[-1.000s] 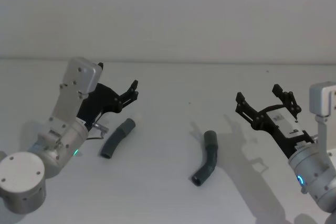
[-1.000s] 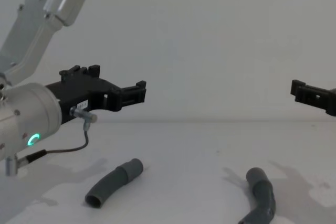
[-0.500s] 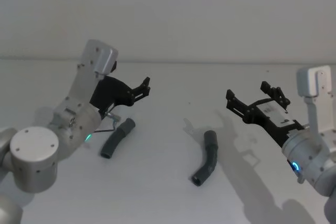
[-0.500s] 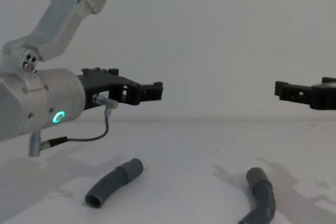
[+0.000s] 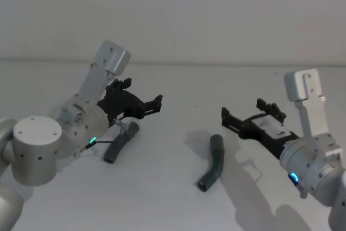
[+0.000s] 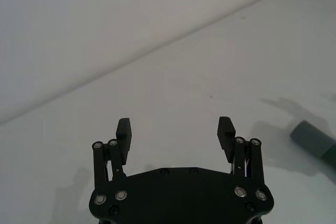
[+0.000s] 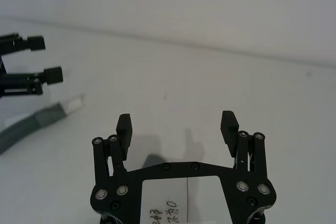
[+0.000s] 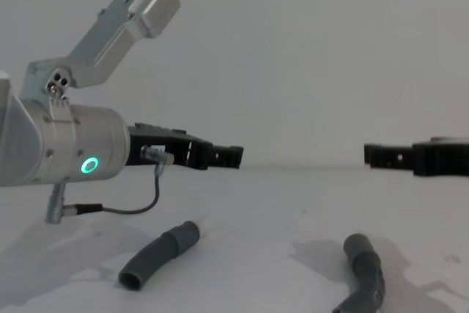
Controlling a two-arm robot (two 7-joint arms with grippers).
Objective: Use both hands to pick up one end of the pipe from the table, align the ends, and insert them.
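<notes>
Head view puts the task at the approach: both pipe pieces lie ungrasped on the surface [image 5: 162, 204]. The left claw [image 6: 176, 128], level and spread wide, hovers over the left piece [image 5: 120, 142] near the left edge. It must descend. The right piece [image 5: 213, 163] lies mid-surface. The right claw [image 7: 177, 121], equally spread and empty, hangs rightward of it.

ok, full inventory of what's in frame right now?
left pipe piece: 1, dark grey with pale tip, flat on the table's left side, below the left gripper
right pipe piece: 1, dark grey, flat on the table, centre-right
table: 1, white, under both pieces
wall: 1, pale, behind the table
left gripper: 1, black, open, in the air
green ring: 1, glowing, on the left arm
right gripper: 1, black, open, in the air
</notes>
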